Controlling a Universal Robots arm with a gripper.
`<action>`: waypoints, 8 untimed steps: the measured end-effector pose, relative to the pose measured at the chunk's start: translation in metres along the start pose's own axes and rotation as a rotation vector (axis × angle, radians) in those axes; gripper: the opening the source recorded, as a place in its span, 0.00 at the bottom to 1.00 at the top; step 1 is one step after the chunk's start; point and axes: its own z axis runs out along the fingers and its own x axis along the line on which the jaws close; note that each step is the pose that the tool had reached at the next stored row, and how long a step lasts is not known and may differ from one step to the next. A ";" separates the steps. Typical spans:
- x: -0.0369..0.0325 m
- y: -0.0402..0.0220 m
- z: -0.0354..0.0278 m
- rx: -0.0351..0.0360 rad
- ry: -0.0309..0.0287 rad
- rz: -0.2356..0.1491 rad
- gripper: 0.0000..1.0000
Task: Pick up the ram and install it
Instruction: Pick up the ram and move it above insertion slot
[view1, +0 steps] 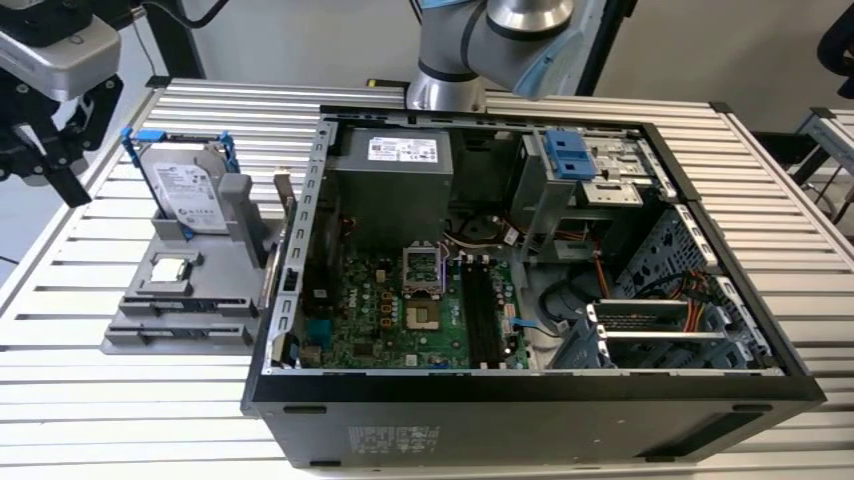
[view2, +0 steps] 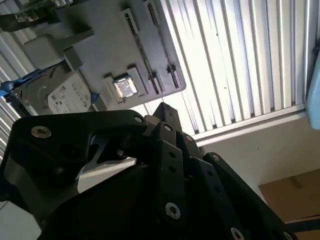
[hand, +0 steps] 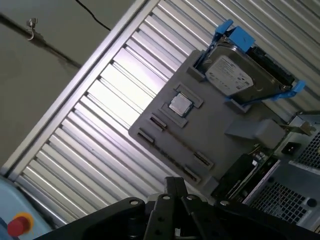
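An open computer case (view1: 534, 400) lies on its side on a slatted table (view1: 134, 420), nearest the exterior view. Its motherboard (view1: 387, 320) is exposed, and the long black memory slots (view1: 481, 310) at 3 o'clock of the board's centre look unfilled.

At 9 o'clock of the case sits a gray holder (view1: 180, 325). It carries a small square processor chip (view1: 170, 270) on its near half and, farther back, a hard drive (view1: 187, 190) upright in blue rails.

The ram (hand: 245, 172) shows in the first wrist view as a dark, thin board. It stands on its long side in the long slots on the holder's near half, in front of the processor chip. Nothing grips it.

Farther off, at 9 o'clock of the hard drive in the exterior view, the gripper (view1: 43, 160) hangs above the table's left edge. It is well apart from the stick and carries nothing that can be seen. The pincer is closed. The arm (view1: 461, 50) rises behind the case at 12 o'clock.

On this evidence the job is at its start. The pick-up has not been made, and the seating in a slot is not yet done.
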 end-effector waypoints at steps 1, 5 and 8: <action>0.0000 0.0000 0.0000 0.0000 0.0009 -0.017 0.00; 0.0002 0.0001 0.0000 -0.0005 0.0044 -0.085 0.00; 0.0002 0.0002 0.0000 -0.0008 0.0072 -0.140 0.00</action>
